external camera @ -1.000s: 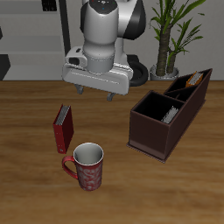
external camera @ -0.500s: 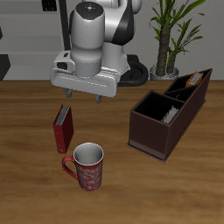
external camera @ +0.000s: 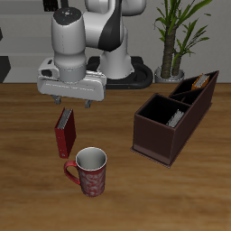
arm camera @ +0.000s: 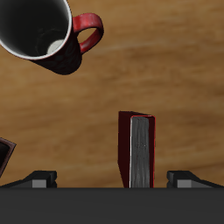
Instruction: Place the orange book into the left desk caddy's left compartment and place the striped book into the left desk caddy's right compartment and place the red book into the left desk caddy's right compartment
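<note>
1. The red book (external camera: 64,133) stands upright on the table (external camera: 27,180) on its lower edge, its long axis vertical. It sits behind the red patterned mug (external camera: 89,171), farther from the table's front edge, close to the mug but not touching it.
2. In the wrist view the red book (arm camera: 137,149) shows its pale page edges between two maroon covers, and this narrow edge faces the camera. The book lies between the two fingertips (arm camera: 39,179), with clear gaps on both sides.
3. The gripper (external camera: 70,103) hangs above the red book with its fingers spread apart and nothing held. In the exterior view the fingertips are just above the book's top edge, not touching it.
4. The left desk caddy (external camera: 161,137) stands well apart from the red book, across the table and running at an angle toward the back.
5. The right compartment (external camera: 165,110), the wider section at the lower end, holds the striped book (external camera: 171,115). It appears as a pale striped shape leaning inside; its exact pose cannot be told.
6. The left compartment (external camera: 196,86), at the taller end, holds the orange book (external camera: 201,82), of which only an orange sliver shows above the rim.
7. The mug stands upright with its opening up and its inside pale; in the wrist view the mug (arm camera: 39,35) shows a dark interior with its handle to the side.
8. A potted plant (external camera: 176,36) stands behind the caddy.
</note>
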### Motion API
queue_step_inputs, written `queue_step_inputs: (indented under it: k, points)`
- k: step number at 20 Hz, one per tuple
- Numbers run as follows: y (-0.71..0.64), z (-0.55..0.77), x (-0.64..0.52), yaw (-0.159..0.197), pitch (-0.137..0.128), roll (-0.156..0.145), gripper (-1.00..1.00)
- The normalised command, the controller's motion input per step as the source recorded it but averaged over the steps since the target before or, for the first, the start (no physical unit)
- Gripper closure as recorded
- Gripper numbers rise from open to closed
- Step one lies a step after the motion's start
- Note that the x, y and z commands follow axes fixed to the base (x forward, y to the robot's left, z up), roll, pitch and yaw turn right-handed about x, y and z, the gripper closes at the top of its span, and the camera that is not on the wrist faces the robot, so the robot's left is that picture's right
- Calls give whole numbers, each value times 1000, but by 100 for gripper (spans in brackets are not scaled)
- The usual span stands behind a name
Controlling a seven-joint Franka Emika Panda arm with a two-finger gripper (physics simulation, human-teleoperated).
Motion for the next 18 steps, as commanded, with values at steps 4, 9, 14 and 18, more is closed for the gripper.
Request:
queue_step_inputs:
  k: [4, 9, 14, 18]
  points:
    - [-586, 15, -66, -91, 15, 14, -100]
    - [-340, -17, 24, 6, -29, -2, -100]
    - [-57, -285, 160, 35, 21, -16, -100]
    - [127, -170, 3, 18, -10, 4, -100]
